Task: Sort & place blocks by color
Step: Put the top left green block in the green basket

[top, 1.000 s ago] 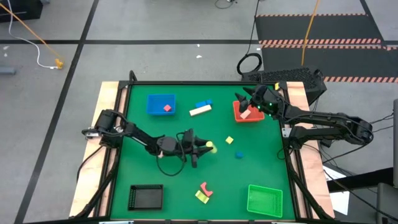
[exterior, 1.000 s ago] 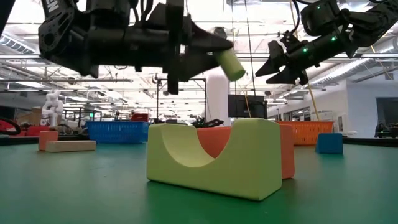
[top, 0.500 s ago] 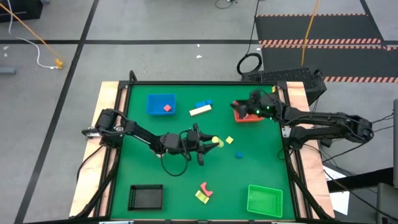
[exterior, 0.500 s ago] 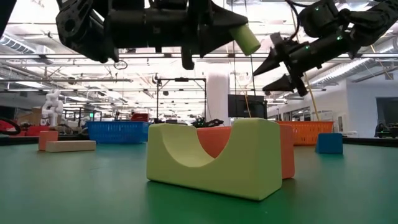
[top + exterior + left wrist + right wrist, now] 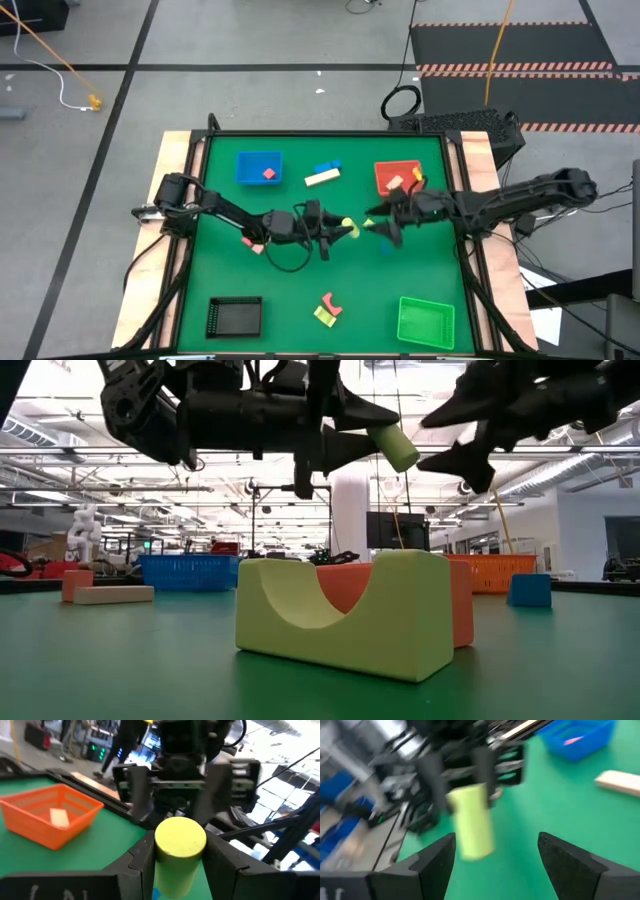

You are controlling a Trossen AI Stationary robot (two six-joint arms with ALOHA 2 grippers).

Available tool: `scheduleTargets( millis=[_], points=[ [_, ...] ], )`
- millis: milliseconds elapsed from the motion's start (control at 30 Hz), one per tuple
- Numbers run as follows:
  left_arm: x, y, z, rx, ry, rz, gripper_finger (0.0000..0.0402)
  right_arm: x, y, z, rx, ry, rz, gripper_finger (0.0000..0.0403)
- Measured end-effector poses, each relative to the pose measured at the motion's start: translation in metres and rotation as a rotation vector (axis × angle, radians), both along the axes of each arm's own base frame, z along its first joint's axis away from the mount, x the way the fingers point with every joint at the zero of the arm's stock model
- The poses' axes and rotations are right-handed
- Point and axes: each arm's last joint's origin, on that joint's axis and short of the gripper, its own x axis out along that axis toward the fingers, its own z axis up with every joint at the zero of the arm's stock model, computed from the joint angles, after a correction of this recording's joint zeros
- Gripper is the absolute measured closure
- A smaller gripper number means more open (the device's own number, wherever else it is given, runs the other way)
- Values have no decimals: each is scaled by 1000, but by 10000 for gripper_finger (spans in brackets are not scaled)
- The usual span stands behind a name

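A yellow cylinder block point(image 5: 347, 224) hangs above the table's middle, with my left gripper point(image 5: 337, 228) shut on it. My right gripper point(image 5: 378, 226) stands open just to its right, facing it, fingers point(image 5: 435, 857) apart short of the cylinder's point(image 5: 472, 822) free end. A cream bar point(image 5: 322, 177) and a blue block point(image 5: 327, 167) lie at the far middle. A small blue block point(image 5: 384, 247) lies below my right gripper. Yellow point(image 5: 322, 316) and pink point(image 5: 329, 302) arch blocks rest side by side near the front. My left gripper pinches the cylinder's round side point(image 5: 176, 870) between its two fingers point(image 5: 145, 862). The fingers come level from the table's left and lie along the cylinder. Its flat free end point(image 5: 180, 837) sticks out past the fingertips toward my right gripper. The cylinder is lifted clear of the table.
A blue tray point(image 5: 259, 167) with a pink block stands far left. A red tray point(image 5: 397, 178) with a cream block point(image 5: 60, 817) stands far right. A black tray point(image 5: 234, 316) is near left and a green tray point(image 5: 426, 322) near right. A pink piece point(image 5: 256, 247) lies under the left arm.
My right gripper has swung from above the red tray toward the table's middle and near side, turning to face the left gripper, and has stayed open. My left gripper has carried the cylinder slightly toward the right and up.
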Motion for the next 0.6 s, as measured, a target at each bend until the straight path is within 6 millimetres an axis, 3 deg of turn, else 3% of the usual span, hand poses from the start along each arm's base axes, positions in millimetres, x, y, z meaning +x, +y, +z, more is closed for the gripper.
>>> scheduleTargets(
  millis=[267, 600],
  points=[
    [2, -5, 2, -117, -13, -74, 276, 2, 20, 1, -95, -42, 138, 131],
    [28, -17, 30, -5, 36, -86, 276, 15, 22, -6, -100, -84, 132, 132]
  ],
)
